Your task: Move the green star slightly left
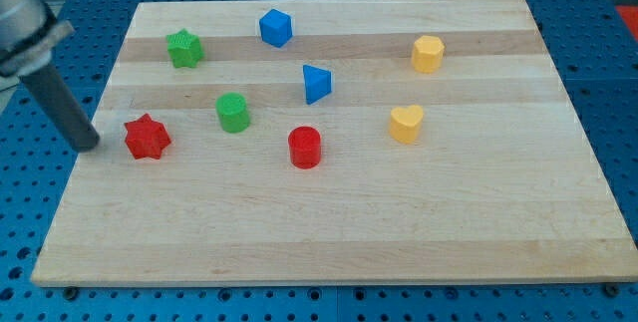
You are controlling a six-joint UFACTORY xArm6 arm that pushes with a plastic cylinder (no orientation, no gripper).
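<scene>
At the far left of the frame the dark rod slants down from the upper left corner, and my tip (90,144) rests at the left edge of the wooden board (329,242), just left of the red star (148,138) with a narrow gap between them. There are no jaws to open or close here: the rod is bare, holds nothing, and touches no block.

Up and slightly right of the tip, in the upper left of the frame, sits the green star (184,48), the block the task names. It lies well apart from the tip, with bare wood on its left side, so there is room for a small leftward slide. To push it left the tip would, I judge, need to come round to the star's right side; from where it sits now it is on the wrong side.

Further right come the green cylinder (232,113), below and right of the green star, then the blue cube (275,27) near the top edge. The red cylinder (305,148) and the blue triangular block (317,84) occupy the middle. At the right are the yellow heart (406,123) and the yellow hexagonal block (427,53), far from the work and unlikely to matter.
</scene>
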